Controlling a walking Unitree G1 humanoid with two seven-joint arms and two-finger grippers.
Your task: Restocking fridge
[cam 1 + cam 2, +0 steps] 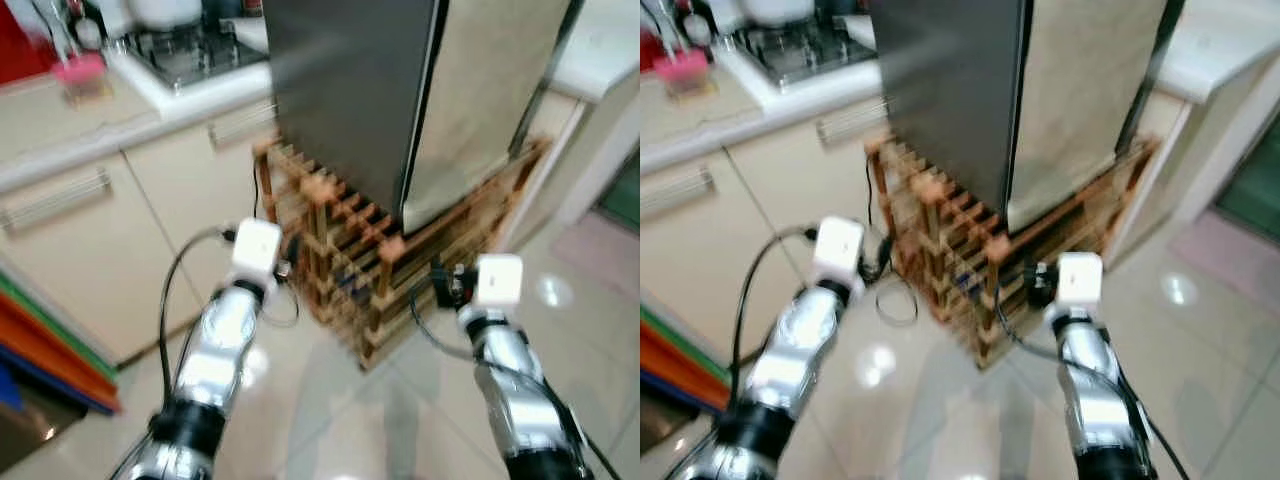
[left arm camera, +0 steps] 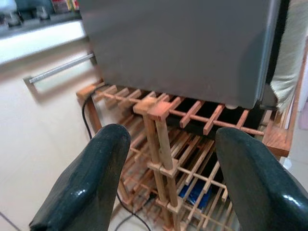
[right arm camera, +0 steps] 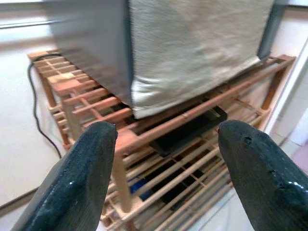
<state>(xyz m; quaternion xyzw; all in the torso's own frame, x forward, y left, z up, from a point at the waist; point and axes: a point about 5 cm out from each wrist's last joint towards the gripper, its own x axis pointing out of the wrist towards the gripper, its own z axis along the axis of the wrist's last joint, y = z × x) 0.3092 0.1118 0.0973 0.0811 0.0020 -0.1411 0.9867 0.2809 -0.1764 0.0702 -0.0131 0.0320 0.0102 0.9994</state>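
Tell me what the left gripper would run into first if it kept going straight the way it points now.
Most likely the corner post of the wooden rack under the fridge. Seen along the left gripper, that post stands right between its open fingers, with the fridge's grey side above. Depth is hard to judge, so take this as a best guess.

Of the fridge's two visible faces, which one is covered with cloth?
The face of the fridge toward the right gripper wears the beige cloth. The adjoining face before the left gripper is bare grey metal.

left claw (image 2: 166, 185) spread before wooden rack (image 2: 163, 144) under grey fridge (image 2: 178, 48), perhaps blue item inside
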